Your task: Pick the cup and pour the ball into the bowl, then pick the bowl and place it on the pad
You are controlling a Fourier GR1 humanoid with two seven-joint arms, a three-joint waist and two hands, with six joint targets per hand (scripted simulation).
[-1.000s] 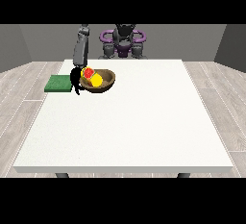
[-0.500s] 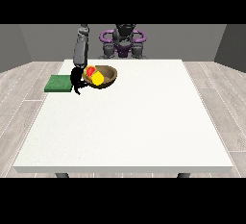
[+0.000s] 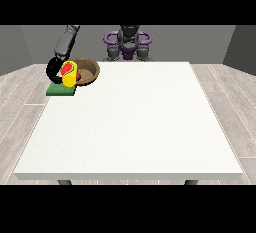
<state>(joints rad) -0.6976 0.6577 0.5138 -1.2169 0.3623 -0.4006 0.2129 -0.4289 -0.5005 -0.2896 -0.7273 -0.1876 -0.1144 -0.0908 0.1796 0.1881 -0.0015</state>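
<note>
We see the hand at the view's left wrapped round the yellow cup, tipped against the brown bowl. Both hang over the green pad at the table's far left corner; the ball shows red at the bowl's rim.

Everything is near the table's far corner at the view's left. The pad lies flat at the table's left edge, close to the far edge. The bowl hangs just behind and to the right of the pad. The cup is at the bowl's left rim, over the pad. The ball is beside the cup, in the bowl.
</note>
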